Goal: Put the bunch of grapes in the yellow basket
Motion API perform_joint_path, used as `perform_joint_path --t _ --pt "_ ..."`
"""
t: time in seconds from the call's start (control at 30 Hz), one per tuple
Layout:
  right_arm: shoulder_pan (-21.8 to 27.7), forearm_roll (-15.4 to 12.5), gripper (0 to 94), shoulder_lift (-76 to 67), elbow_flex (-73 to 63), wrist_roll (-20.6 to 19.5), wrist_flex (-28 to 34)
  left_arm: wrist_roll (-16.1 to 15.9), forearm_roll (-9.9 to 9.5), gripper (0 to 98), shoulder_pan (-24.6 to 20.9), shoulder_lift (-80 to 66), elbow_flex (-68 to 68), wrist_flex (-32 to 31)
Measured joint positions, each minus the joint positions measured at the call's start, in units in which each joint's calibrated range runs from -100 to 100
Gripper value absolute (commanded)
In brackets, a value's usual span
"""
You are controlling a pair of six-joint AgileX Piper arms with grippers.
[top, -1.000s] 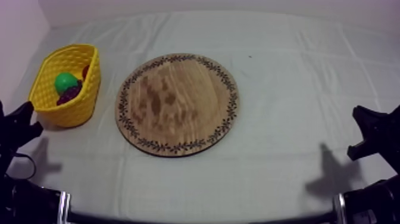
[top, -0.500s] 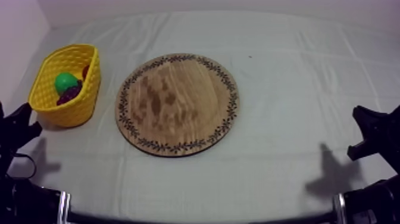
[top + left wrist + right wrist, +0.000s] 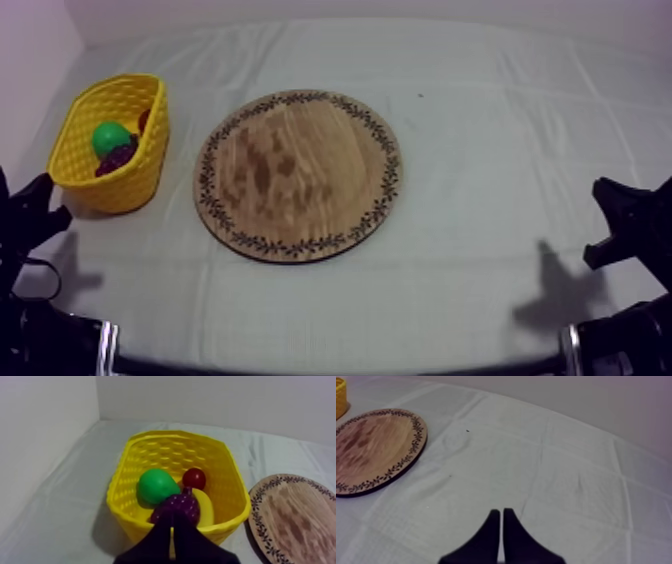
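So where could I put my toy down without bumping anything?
The wooden board is bare. So is the cloth between the board and my right gripper, and the strip along the near edge. The yellow basket is crowded: pear, banana, bunch of grapes and small red fruit fill it.

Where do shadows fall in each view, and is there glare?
Top view: shadows on the cloth at both lower sides and beside the yellow basket. Left wrist view: dark shadow at the basket's base. Right wrist view: even light, no glare.
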Motion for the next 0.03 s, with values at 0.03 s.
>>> perform_joint_path --t 0.03 --pt "0.0 0.0 0.4 0.0 0.0 0.0 0.0 0.1 0.01 0.0 0.0 0.0 0.0 0.0"
